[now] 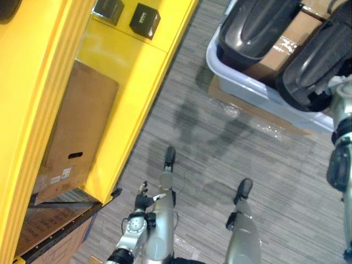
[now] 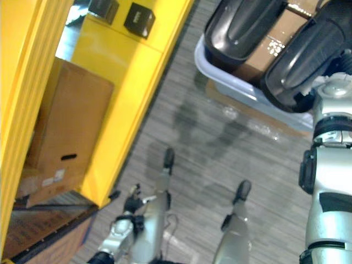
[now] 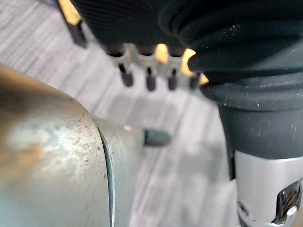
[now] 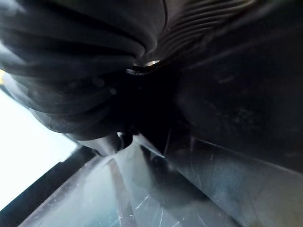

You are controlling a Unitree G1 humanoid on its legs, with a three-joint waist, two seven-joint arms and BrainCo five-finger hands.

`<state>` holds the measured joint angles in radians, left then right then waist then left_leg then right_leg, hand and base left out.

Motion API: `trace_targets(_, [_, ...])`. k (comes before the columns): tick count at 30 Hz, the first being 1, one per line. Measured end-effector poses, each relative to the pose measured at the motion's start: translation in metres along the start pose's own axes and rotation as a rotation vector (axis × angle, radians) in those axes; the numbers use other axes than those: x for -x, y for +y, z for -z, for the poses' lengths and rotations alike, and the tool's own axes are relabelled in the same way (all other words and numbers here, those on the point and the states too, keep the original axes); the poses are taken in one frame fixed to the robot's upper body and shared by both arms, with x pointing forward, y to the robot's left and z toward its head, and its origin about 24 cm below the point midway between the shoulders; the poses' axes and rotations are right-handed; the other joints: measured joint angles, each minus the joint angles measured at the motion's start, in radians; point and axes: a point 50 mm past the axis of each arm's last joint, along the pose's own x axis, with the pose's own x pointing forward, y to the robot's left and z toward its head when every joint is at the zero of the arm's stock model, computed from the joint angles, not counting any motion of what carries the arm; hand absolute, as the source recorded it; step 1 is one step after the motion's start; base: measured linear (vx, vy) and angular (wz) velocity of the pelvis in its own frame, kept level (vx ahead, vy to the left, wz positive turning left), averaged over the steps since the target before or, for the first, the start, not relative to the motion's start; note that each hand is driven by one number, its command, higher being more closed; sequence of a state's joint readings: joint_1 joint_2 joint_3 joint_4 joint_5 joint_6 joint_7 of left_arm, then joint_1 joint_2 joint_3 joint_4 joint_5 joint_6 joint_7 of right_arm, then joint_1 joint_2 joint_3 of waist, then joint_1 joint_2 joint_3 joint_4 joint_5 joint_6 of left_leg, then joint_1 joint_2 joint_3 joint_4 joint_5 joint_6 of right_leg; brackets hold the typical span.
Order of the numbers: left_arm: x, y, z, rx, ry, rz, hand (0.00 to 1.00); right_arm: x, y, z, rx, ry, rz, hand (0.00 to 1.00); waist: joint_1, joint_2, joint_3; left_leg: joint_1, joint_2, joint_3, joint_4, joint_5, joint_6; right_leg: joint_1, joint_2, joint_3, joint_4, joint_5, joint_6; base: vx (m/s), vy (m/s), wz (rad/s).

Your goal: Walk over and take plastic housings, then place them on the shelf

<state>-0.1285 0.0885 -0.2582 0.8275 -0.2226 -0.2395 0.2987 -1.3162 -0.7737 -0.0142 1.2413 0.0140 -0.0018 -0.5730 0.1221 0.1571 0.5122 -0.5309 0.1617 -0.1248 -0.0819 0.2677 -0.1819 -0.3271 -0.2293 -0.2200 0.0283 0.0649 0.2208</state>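
Observation:
Two black plastic housings lie side by side in a clear plastic bin (image 1: pixel 231 71) at the upper right, on top of a cardboard box. The left housing (image 1: pixel 256 27) is untouched. My right arm (image 2: pixel 330 165) reaches up to the near end of the right housing (image 2: pixel 308 52). In the right wrist view my right hand (image 4: pixel 85 56) shows its dark ribbed cover pressed close to that housing's black surface (image 4: pixel 236 109), above the bin's clear wall. My left hand (image 3: pixel 149 80) hangs over the grey floor with its fingers bent and holds nothing. The yellow shelf (image 1: pixel 124 60) stands on the left.
A large cardboard box (image 1: pixel 77 132) fills the shelf's lower bay. Two small black boxes (image 1: pixel 144 20) sit on the level above. Flat cardboard (image 1: pixel 236 102) lies under the bin. A strip of grey carpet (image 1: pixel 203 132) runs between shelf and bin.

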Motion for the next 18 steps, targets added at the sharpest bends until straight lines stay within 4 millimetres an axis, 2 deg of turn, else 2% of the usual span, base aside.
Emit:
trace_targets(4, [0.000, 0.002, 0.002, -0.029, 0.000, -0.044, 0.00, -0.001, -0.007, -0.009, 0.018, -0.071, 0.090, 1.00, -0.026, 0.000, 0.000, 0.005, 0.002, 0.005, 0.000, 0.000, 0.000, -0.001, 0.000, 0.006, 0.006, 0.000, 0.000, 0.00, 0.010, -0.02])
trace_targets(9, [0.000, 0.005, -0.006, -0.087, -0.046, -0.140, 0.00, 0.000, -0.016, -0.014, 0.015, -0.125, 0.183, 1.00, -0.040, 0.000, 0.000, 0.016, 0.004, 0.012, 0.000, 0.001, 0.001, 0.001, 0.000, 0.016, 0.011, 0.000, 0.000, 0.00, 0.011, -0.04])
trace_targets(14, [-0.008, 0.020, -0.033, -0.218, -0.167, -0.273, 0.00, 0.002, -0.020, -0.021, -0.010, -0.174, 0.234, 1.00, -0.044, -0.001, 0.000, 0.042, 0.007, 0.024, 0.000, 0.001, 0.001, 0.016, 0.000, 0.029, 0.015, 0.000, 0.000, 0.00, 0.007, -0.06])
trace_targets(18, [-0.016, 0.030, -0.064, -0.326, -0.295, -0.338, 0.00, 0.003, -0.020, -0.019, -0.010, -0.169, 0.235, 1.00, -0.053, -0.001, 0.000, 0.042, 0.008, 0.023, 0.000, 0.003, 0.004, 0.015, 0.000, 0.029, 0.021, 0.000, 0.000, 0.00, 0.000, 0.00])
